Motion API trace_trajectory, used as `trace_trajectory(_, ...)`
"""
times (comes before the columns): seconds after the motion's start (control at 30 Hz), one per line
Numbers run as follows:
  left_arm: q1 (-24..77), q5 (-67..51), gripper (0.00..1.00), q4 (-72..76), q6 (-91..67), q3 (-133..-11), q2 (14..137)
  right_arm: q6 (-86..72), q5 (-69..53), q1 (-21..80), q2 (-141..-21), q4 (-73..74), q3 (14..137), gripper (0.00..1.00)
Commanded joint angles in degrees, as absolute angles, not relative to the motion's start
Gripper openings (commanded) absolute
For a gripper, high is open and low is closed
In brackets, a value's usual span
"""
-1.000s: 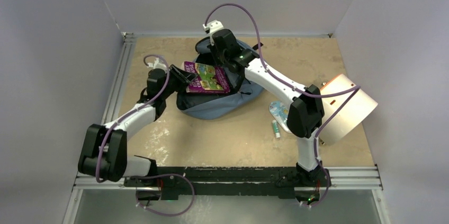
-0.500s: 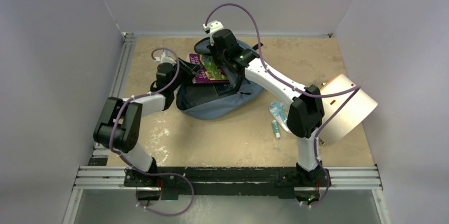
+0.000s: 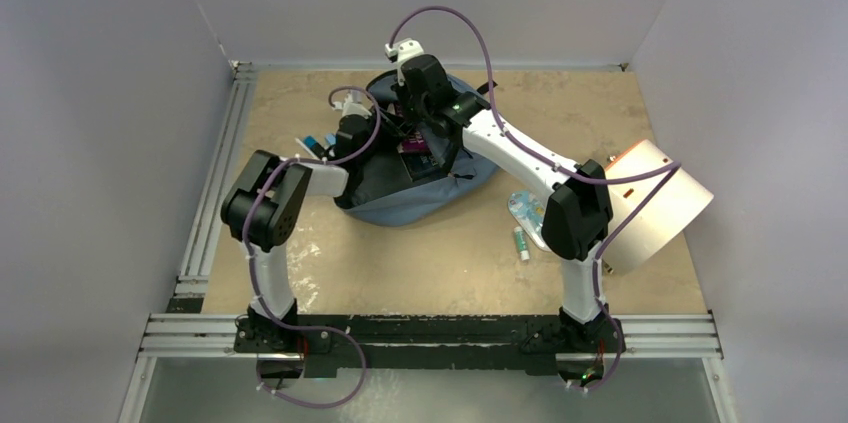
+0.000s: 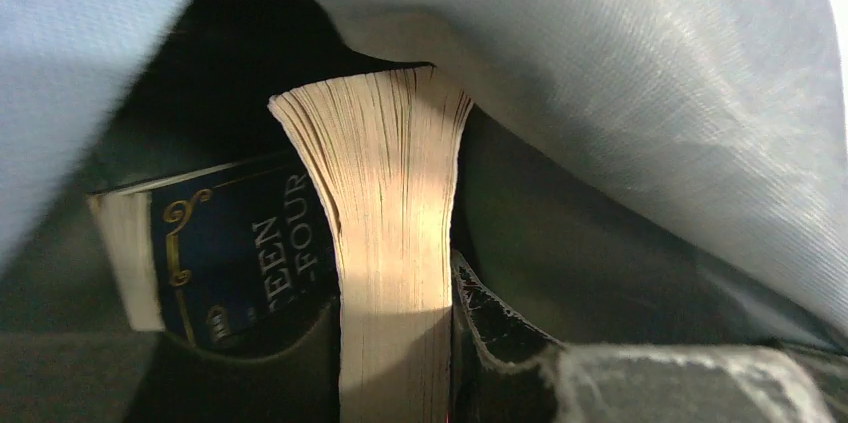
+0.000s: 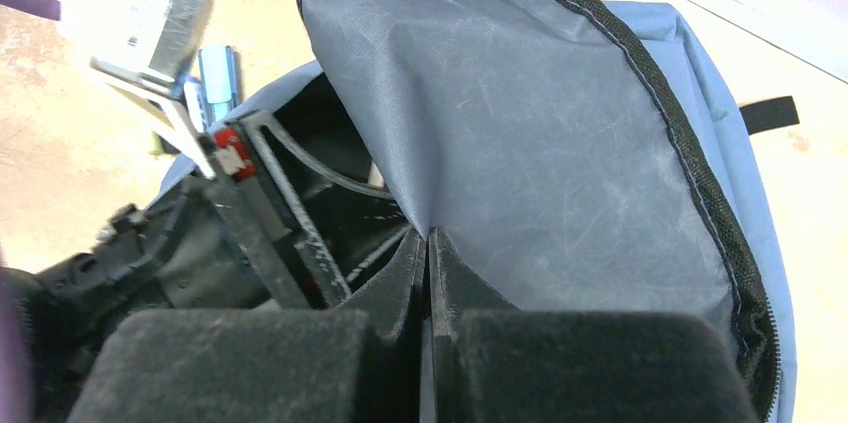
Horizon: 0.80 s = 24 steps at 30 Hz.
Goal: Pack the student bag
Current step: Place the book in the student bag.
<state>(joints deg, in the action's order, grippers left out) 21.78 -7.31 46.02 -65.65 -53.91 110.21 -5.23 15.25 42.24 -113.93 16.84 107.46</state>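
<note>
Roughly midway: the slate-blue fabric student bag (image 3: 420, 205) lies on the tan table (image 3: 400, 273), its flap pinched up by the right gripper (image 5: 428, 253), while the left gripper (image 4: 395, 343) grasps a thick cream-paged book (image 4: 385, 173) inside it beside a navy book (image 4: 240, 253); a white green-capped tube (image 3: 521, 242) waits outside.

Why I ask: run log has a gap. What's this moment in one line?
left fingers: gripping thick book inside backpack | right fingers: pinching flap open | also inside: navy book

One student bag (image 3: 410, 205), two books (image 4: 395, 243), two arms (image 3: 520, 158).
</note>
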Motion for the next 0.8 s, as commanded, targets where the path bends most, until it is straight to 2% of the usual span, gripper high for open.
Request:
trace_trajectory(0.0, 24.06, -3.25, 0.00, 52.78, -66.53, -58.53, 112.42, -7.28, 12.78, 42.43, -109.15, 10.99, 109.10, 0.00)
trace_trajectory(0.17, 26.83, 3.71, 0.00, 48.44, -66.73, -60.00, 113.78, -7.65, 12.98, 42.37, -108.88, 10.99, 108.40, 0.00)
trace_trajectory(0.37, 27.28, 3.73, 0.00, 47.98, -67.20, -61.08, 116.27, -7.64, 12.13, 42.37, -108.98, 11.34, 108.33, 0.00)
trace_trajectory(0.77, 27.50, 1.86, 0.35, 34.68, -61.71, -67.11, 115.72, -7.38, 12.06, 42.36, -109.27, 10.99, 107.70, 0.00)
